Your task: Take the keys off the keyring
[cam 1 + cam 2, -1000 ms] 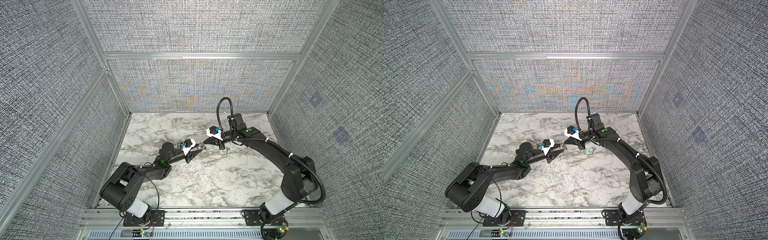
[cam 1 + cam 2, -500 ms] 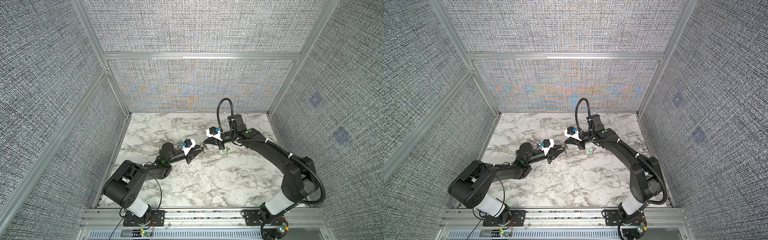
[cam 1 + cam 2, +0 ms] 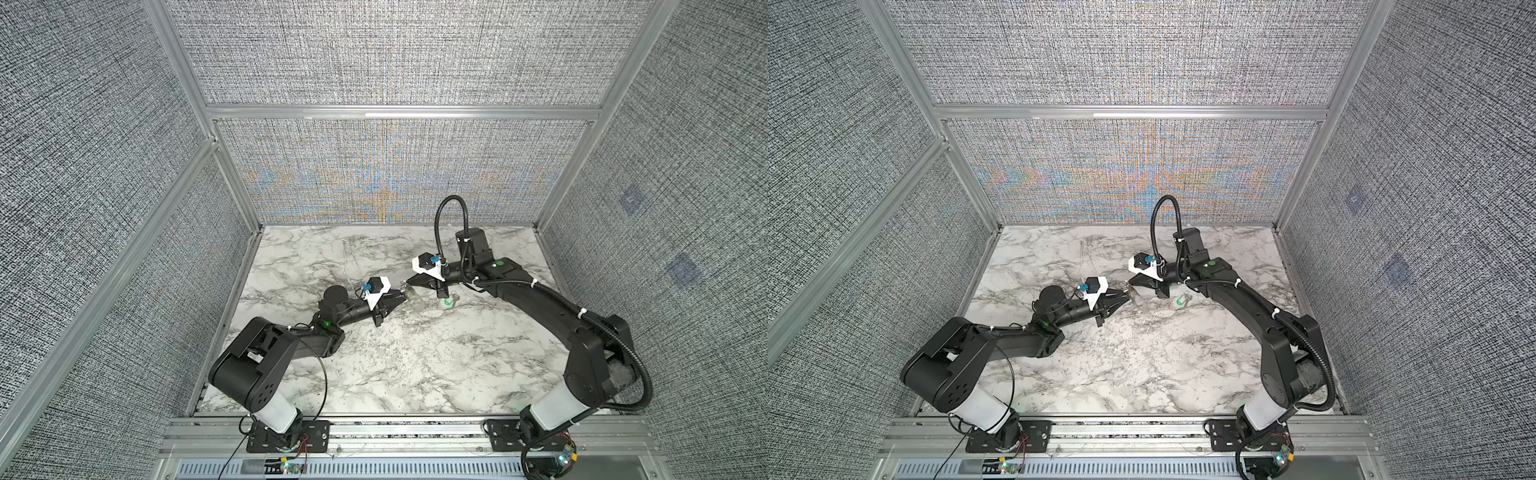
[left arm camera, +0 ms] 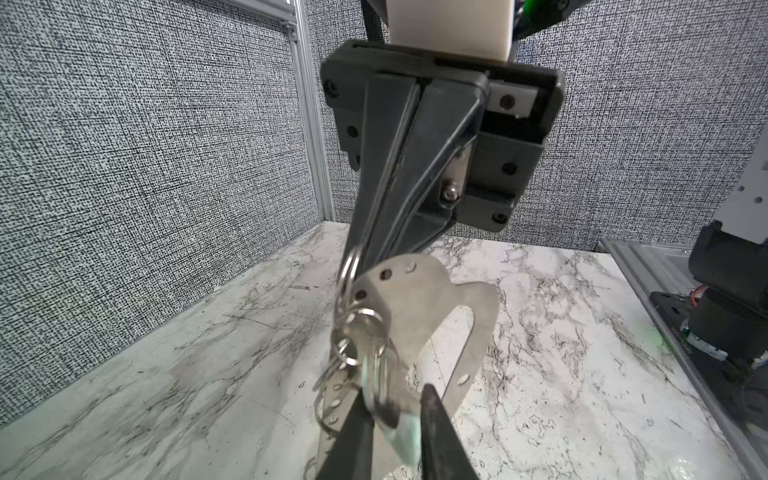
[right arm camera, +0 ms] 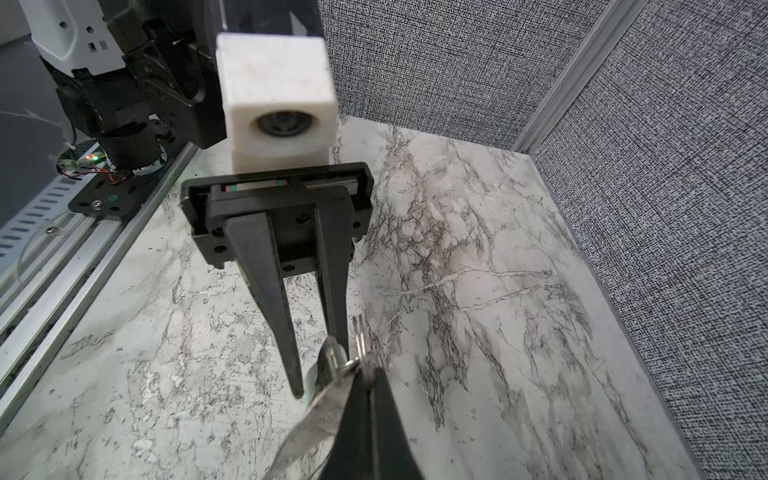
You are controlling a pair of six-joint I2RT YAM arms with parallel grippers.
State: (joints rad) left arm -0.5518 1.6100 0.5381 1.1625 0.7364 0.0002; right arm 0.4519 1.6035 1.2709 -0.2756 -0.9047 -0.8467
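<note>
Above the middle of the marble table, the keyring [image 4: 419,307] hangs as a flat grey metal loop [image 3: 411,293]. My right gripper [image 4: 360,254] is shut on a wire ring at its upper end, seen again in the right wrist view [image 5: 365,368]. One key dangles on a small ring from the loop. My left gripper [image 4: 395,395] is part open around it, a key with a pale green head [image 4: 395,419]; it is between the fingers, with a gap still left. Another key with a bright green tag [image 3: 448,302] lies on the table under the right arm, in both top views [image 3: 1179,301].
Grey fabric walls with aluminium posts [image 3: 232,195] close in the table on three sides. A metal rail [image 3: 395,428] with both arm bases runs along the front edge. The right arm's black cable [image 3: 449,216] loops up above its wrist.
My left gripper has crept a little toward the right gripper and its jaws have narrowed around the hanging key. The right gripper has held still, shut.
</note>
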